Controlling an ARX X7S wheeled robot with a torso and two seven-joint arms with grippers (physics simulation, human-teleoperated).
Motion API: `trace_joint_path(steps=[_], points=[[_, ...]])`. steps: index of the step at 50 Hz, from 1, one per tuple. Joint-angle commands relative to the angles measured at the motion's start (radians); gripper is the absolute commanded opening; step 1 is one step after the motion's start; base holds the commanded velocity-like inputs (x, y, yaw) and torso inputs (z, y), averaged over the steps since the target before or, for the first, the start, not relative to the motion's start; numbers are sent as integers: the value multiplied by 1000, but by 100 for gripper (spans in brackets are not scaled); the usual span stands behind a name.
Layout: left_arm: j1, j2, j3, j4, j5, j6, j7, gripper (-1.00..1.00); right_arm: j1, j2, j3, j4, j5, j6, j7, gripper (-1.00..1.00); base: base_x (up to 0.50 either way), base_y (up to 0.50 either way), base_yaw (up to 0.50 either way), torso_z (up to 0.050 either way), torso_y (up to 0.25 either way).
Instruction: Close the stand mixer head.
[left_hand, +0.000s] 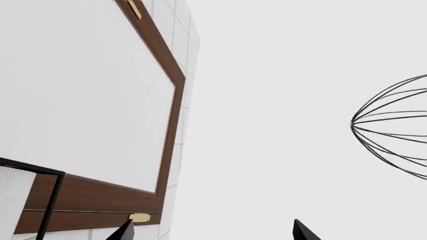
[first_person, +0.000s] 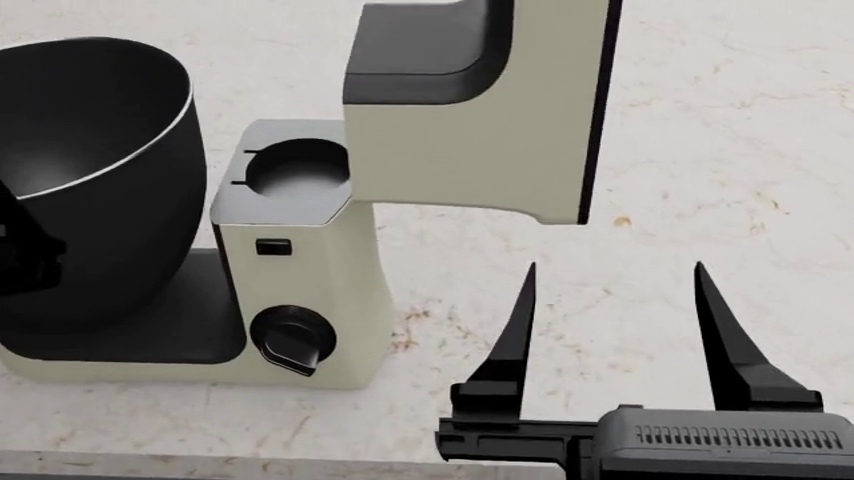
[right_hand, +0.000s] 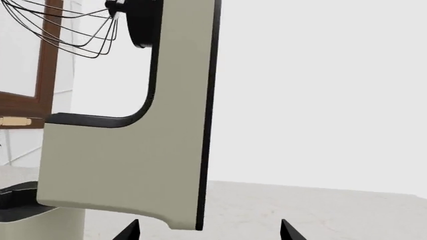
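The stand mixer head (first_person: 467, 110) is a boxy cream arm with a dark grey underside and black end face, tilted up above the cream column (first_person: 300, 290). It also shows in the right wrist view (right_hand: 127, 150), with a wire whisk (right_hand: 67, 30) at its far end. My right gripper (first_person: 614, 285) is open and empty, its two black fingers pointing at the head's lower rear corner from just in front, not touching. In the right wrist view the right gripper (right_hand: 209, 230) shows only its tips. My left gripper (left_hand: 212, 231) is open; its view shows the whisk (left_hand: 393, 125) and a window.
A glossy black mixing bowl (first_person: 80, 170) sits on the mixer's base (first_person: 160, 350) at the left. The column has a black knob (first_person: 294, 340) and a small button (first_person: 274, 247). The mixer stands on a speckled marble counter (first_person: 721, 150). A brown-framed window (left_hand: 87, 100) is on the tiled wall.
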Motion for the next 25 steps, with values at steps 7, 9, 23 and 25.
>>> trace_joint_path(steps=[7,9,23,25], points=[[-15,-16,-9,37,-26,-37,-30,100,-6,14,-25,-43,16,-10,4,100,227,420,0,0,0],[-15,-18,-8,37,-27,-36,-33,100,-8,15,-23,-39,22,-18,2,100,0,0,0,0,0],[-23,-28,-3,29,-36,-37,-48,100,63,409,122,-270,434,126,449,100,0,0,0,0,0],[-23,-30,-2,28,-37,-37,-49,100,93,705,47,-270,734,-30,749,100,0,0,0,0,0]])
